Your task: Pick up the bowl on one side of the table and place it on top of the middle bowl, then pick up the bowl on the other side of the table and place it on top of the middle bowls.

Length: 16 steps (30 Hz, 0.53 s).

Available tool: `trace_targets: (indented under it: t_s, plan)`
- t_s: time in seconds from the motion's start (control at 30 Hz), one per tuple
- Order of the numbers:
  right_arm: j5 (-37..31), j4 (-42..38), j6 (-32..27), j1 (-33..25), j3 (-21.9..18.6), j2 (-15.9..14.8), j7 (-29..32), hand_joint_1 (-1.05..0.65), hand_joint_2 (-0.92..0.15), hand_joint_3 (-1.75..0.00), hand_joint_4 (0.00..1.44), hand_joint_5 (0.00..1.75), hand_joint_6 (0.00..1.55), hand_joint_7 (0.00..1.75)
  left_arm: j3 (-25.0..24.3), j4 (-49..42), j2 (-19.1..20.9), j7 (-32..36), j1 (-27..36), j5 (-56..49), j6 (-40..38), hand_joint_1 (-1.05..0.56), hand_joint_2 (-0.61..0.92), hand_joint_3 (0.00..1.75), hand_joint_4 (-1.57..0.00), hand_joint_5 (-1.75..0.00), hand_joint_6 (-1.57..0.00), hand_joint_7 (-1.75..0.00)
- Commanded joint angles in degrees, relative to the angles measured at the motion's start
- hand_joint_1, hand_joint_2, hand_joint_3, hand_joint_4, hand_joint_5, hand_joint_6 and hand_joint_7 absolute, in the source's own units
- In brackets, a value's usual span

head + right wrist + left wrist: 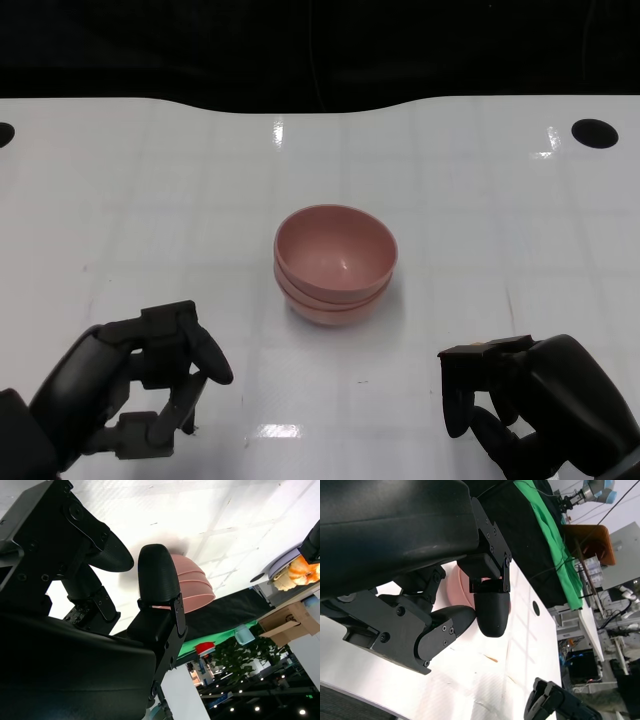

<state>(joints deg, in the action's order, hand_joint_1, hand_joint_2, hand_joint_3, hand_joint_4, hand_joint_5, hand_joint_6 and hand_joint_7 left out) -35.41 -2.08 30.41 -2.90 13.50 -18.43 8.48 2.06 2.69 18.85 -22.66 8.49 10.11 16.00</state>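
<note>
A stack of pink bowls (335,264) stands at the middle of the white table (150,200), nested one inside another. My left hand (140,390) is raised at the near left, fingers apart and holding nothing. My right hand (530,405) sits at the near right, also empty with fingers closed. Both hands are well apart from the stack. In the left wrist view the pink bowls (457,587) show behind my fingers (490,612). In the right wrist view the stack (192,585) appears past my fingers (157,575).
Two dark round holes (594,132) mark the table's far corners. The far edge curves against a black backdrop. In the left wrist view, green cloth (550,535) and my other hand (555,705) show beyond the table.
</note>
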Motion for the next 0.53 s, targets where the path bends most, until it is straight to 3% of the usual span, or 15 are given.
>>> trace_targets:
  t_s: [0.03, 0.53]
  plan:
    - [0.6, -0.6, 0.9, 0.3, -0.8, -1.0, 0.5, -0.06, -0.14, -1.61, 0.98, 1.75, 0.85, 1.56, -0.8, 0.3, 0.7, -0.8, -0.2, -0.8, -0.6, -0.15, 0.5, 1.2, -0.84, -1.75, -0.78, -1.51]
    - [1.3, -3.0, 2.0, 1.0, -1.5, -1.5, 0.6, -0.06, -0.15, -1.6, 0.98, 1.75, 0.86, 1.54, -0.2, -1.8, -1.7, -0.5, -1.7, -3.9, 1.7, -0.17, 0.47, 1.27, -0.86, -1.75, -0.77, -1.54]
